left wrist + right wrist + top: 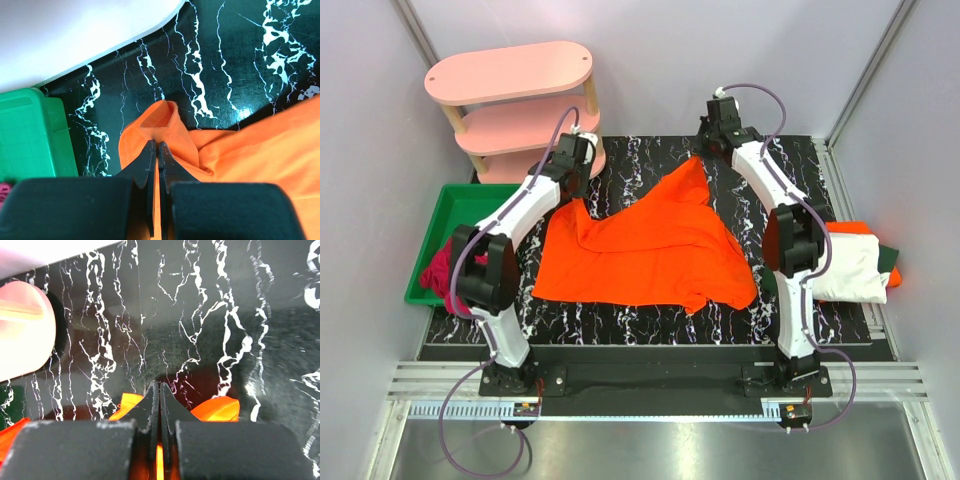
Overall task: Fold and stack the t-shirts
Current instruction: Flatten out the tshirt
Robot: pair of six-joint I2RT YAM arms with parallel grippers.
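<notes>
A large bright orange t-shirt (650, 245) lies spread on the black marbled table (650, 310), with two corners pulled up toward the back. My left gripper (577, 190) is shut on its back left corner; in the left wrist view the orange cloth (160, 125) is pinched between the closed fingers (146, 162). My right gripper (710, 150) is shut on the back right corner; orange cloth (215, 409) shows on both sides of its closed fingers (172, 407). A stack of folded shirts lies at the right edge: a white one (850, 265) on top, dark green (888, 258) and orange (893, 281) below.
A pink three-tier shelf (515, 105) stands at the back left, its base showing in the right wrist view (22, 330). A green bin (450, 225) holding dark red cloth (445, 270) sits left of the table, also in the left wrist view (30, 135). Grey walls surround the table.
</notes>
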